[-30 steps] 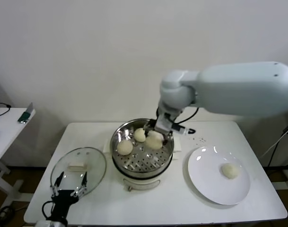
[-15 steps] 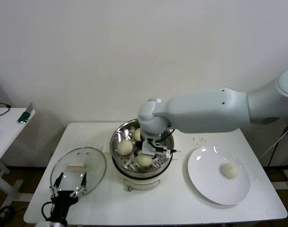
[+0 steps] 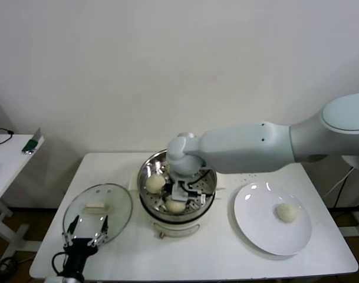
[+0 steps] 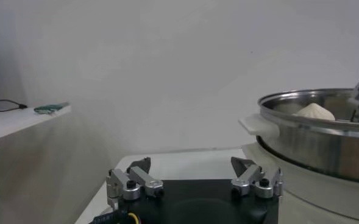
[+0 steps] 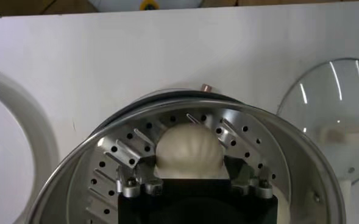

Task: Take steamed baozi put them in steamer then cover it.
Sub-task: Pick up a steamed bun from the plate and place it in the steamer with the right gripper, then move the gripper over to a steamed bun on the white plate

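The left hand (image 3: 85, 227) waits with its fingers spread wide and holding nothing, raised above the counter (image 3: 126, 250) edge. Just beyond it lies the glass lid (image 3: 98, 210). The right hand (image 3: 178, 203) is down inside the steamer (image 3: 151, 166), opening around a bun (image 5: 188, 151). Another bun (image 3: 287, 213) sits on the plate (image 3: 259, 233), well apart from it.

The right tool (image 3: 180, 197) reaches into the steel steamer (image 3: 148, 168) on a white desk (image 3: 220, 253), releasing a baozi (image 3: 174, 206). One bun (image 3: 286, 213) sits on a white plate (image 3: 259, 233). The left tool (image 3: 85, 231) hovers over the glass cover (image 3: 117, 203).
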Robot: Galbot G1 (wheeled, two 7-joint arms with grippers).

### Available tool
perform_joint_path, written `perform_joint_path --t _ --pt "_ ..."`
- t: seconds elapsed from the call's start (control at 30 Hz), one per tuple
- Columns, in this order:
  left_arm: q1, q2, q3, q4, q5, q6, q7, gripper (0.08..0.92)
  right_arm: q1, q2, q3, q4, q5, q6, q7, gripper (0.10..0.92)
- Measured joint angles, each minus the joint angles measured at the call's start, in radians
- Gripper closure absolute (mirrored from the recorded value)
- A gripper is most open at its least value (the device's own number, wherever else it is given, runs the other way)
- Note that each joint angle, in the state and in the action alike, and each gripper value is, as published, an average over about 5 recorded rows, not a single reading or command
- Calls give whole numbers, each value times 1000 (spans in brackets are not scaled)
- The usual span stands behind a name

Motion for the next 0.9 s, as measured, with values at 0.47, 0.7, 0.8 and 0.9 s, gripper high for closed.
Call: perform_joint_path --t 0.47,0.7,0.8,0.9 --pt "-11 0 10 1 5 0 2 177 129 -149 -30 -59 213 19 -89 203" --pt "-29 9 5 8 -2 4 4 177 250 -303 -149 -121 412 -46 -128 203" --pt "-34 10 3 9 -6 5 4 177 278 -383 -202 -135 465 -92 -131 203" --pt "-36 10 3 12 -7 5 4 177 283 -466 -237 -148 490 -139 -125 203"
